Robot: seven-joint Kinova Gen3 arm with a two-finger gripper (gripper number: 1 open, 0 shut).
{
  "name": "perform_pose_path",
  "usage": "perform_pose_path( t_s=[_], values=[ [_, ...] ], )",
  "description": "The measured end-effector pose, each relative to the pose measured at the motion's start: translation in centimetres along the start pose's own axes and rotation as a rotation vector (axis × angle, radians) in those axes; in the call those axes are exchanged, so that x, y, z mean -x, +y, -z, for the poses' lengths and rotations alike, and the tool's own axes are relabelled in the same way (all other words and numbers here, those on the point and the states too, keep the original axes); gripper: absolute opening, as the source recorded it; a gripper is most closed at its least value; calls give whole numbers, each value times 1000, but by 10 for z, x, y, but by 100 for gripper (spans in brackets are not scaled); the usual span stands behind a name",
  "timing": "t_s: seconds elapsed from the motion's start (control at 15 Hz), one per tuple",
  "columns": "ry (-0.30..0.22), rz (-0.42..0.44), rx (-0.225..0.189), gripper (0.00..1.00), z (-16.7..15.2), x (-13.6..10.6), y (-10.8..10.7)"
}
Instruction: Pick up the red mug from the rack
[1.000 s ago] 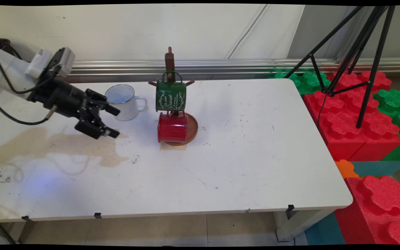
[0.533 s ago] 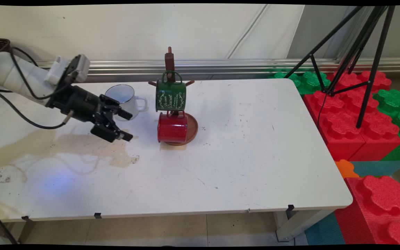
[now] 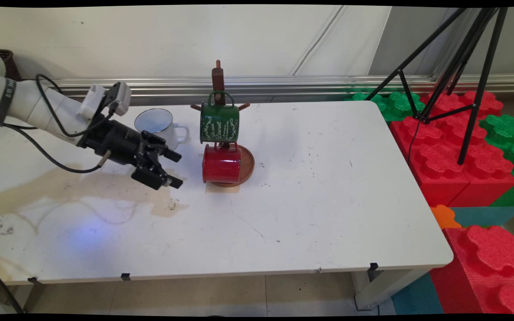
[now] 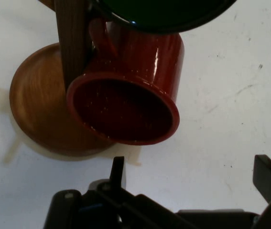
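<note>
- Currently, the gripper (image 3: pixel 176 168) is being carried low over the white table (image 3: pixel 310 209), with its fingers spread apart and nothing held between them.
- Compared with the earlier main views, the gripper is being found further to the right; the gap to the red mug (image 3: pixel 221 165) is being narrowed, though the two are apart.
- The white mug (image 3: pixel 161 128), formerly beside the fingers, is now being partly covered by the black wrist and is being left behind the gripper.
- The red mug is being seen hanging mouth-outward on the lower peg of the wooden mug stand (image 3: pixel 218 80), just above the stand's round base (image 3: pixel 247 162).
- In the hand view, the red mug (image 4: pixel 130 95) is being shown with its open mouth facing the camera, the base (image 4: pixel 39 105) lying beside it.
- The green mug (image 3: pixel 219 121) is being kept on an upper peg, directly above the red one.
- A brownish shadow (image 3: pixel 118 191) is being cast beneath the arm.
</note>
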Motion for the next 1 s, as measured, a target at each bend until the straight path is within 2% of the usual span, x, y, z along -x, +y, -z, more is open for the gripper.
perform_pose_path(
  t_s=[0.4, 1.0],
  values=[
    [17, 14, 10, 100, -13, 1, -1],
    [69, 70, 2, 100, -36, 1, -3]
  ],
)
